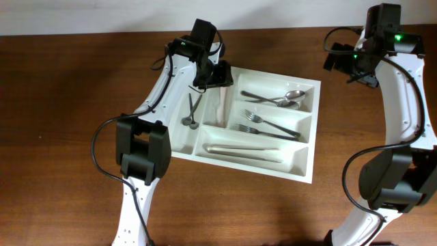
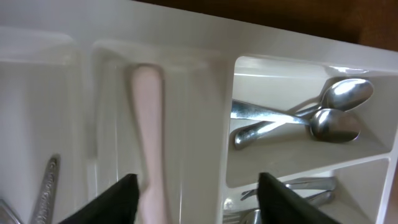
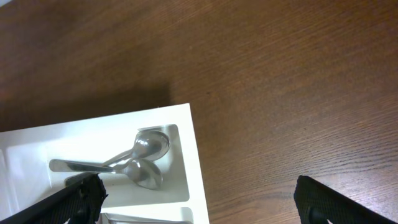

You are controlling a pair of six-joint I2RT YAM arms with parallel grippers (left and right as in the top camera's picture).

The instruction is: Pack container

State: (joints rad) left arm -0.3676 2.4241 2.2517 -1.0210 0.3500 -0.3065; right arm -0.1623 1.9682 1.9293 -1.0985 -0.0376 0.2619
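Observation:
The white cutlery tray (image 1: 301,168) lies tilted at the table's middle. It holds two spoons (image 1: 285,100), forks (image 1: 268,126), a long pale utensil (image 1: 243,150) and small dark utensils (image 1: 192,113) in separate compartments. My left gripper (image 1: 216,76) hovers open over the tray's far left end. In the left wrist view its fingers (image 2: 196,199) straddle a divider (image 2: 205,124). A pale pink handle (image 2: 148,130) lies in the narrow compartment beside the left finger. My right gripper (image 1: 347,63) is open and empty beyond the tray's far right corner (image 3: 194,155).
The brown wooden table (image 1: 61,102) surrounds the tray. The spoons also show in the left wrist view (image 2: 323,118) and the right wrist view (image 3: 142,163). A metal handle (image 2: 47,186) lies in the far-left narrow compartment.

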